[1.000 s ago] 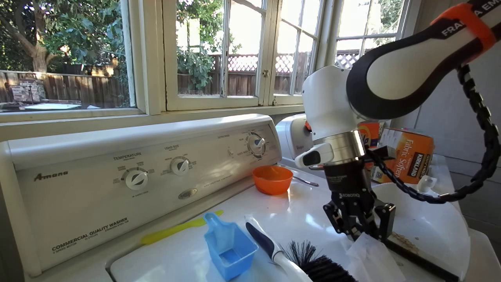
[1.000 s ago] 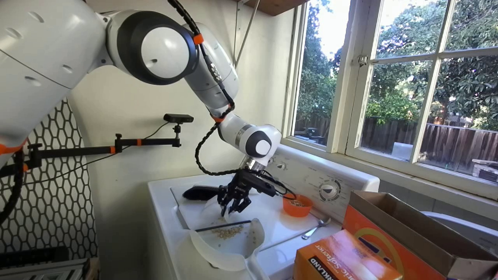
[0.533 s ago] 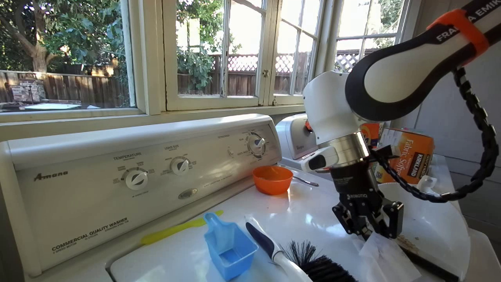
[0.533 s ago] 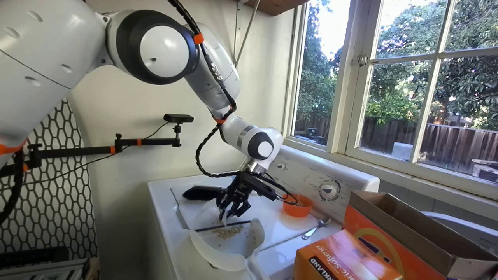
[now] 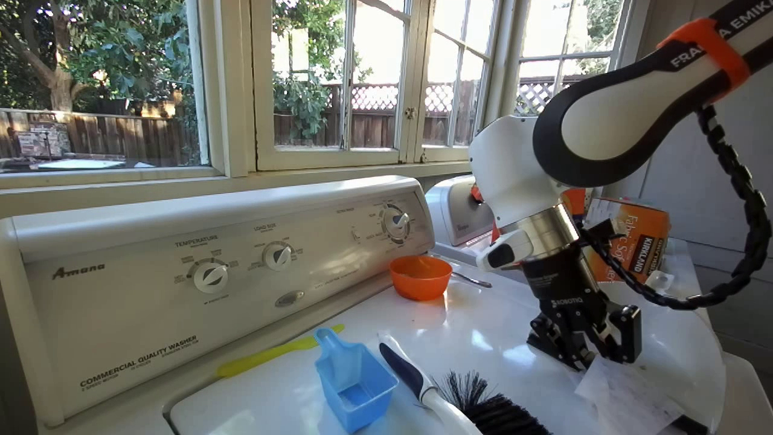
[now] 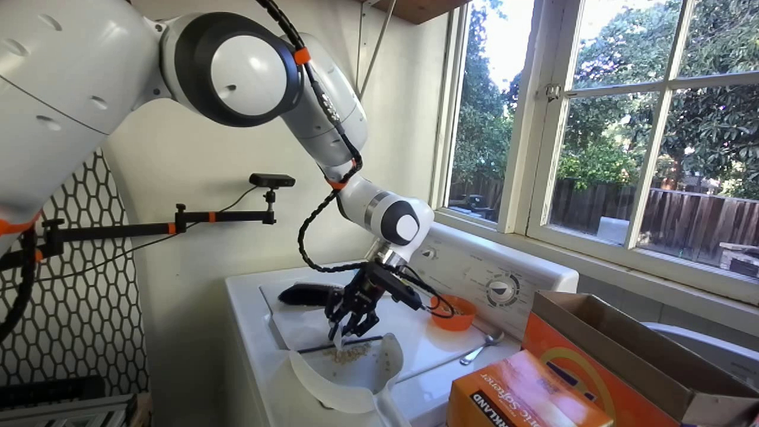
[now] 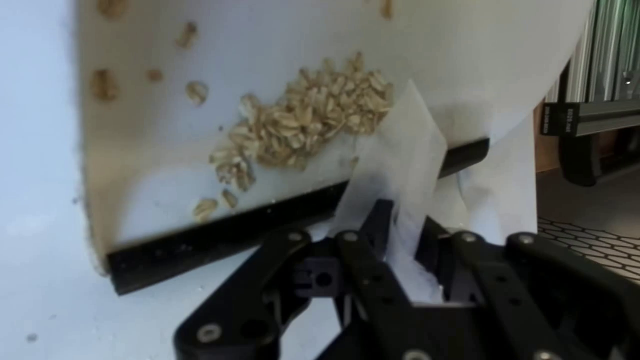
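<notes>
My gripper (image 7: 403, 225) is shut on a thin white sheet (image 7: 407, 145), which stands up between the black fingers. In the exterior views the gripper (image 5: 598, 357) tilts, with the sheet (image 5: 628, 399) hanging below it. The sheet's free end reaches over the black lip of a white dustpan (image 7: 240, 55), beside a pile of oats (image 7: 310, 115). I cannot tell whether it touches the oats. The dustpan (image 6: 370, 376) and oats (image 6: 344, 354) also show in an exterior view, with the gripper (image 6: 348, 333) above the lip.
A brush (image 5: 501, 414) lies near the dustpan. An orange bowl (image 5: 421, 279) and a spoon (image 6: 481, 349) stand near the control panel (image 5: 241, 266). A blue scoop (image 5: 356, 386) and a yellow utensil (image 5: 272, 356) lie on the washer lid. Cardboard boxes (image 6: 522, 391) stand beyond the dustpan.
My gripper has moved toward the dustpan and tilted more, carrying the sheet with it. The sheet's lower end now overlaps the dustpan's lip. The other objects have not moved.
</notes>
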Robot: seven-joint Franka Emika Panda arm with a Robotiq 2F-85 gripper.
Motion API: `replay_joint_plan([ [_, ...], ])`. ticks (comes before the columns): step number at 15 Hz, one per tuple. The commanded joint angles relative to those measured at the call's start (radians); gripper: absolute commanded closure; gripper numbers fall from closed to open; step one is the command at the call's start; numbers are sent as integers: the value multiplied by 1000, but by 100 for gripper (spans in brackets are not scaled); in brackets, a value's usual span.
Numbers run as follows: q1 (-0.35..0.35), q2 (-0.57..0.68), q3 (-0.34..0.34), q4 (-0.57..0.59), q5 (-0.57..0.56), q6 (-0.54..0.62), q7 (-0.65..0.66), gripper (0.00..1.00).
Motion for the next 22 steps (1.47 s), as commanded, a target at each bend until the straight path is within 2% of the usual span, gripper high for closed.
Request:
replay_joint_plan([
  [1,-15,-31,16,-5,15,-10,-19,97],
  [7,-29,-70,48,21,83,16,-107,97],
  [13,0,-31,32,45,53,72,-79,97],
  [17,-1,9,39,54,74,123,-75,97],
  [22,-5,34,42,53,69,93,-87,97],
])
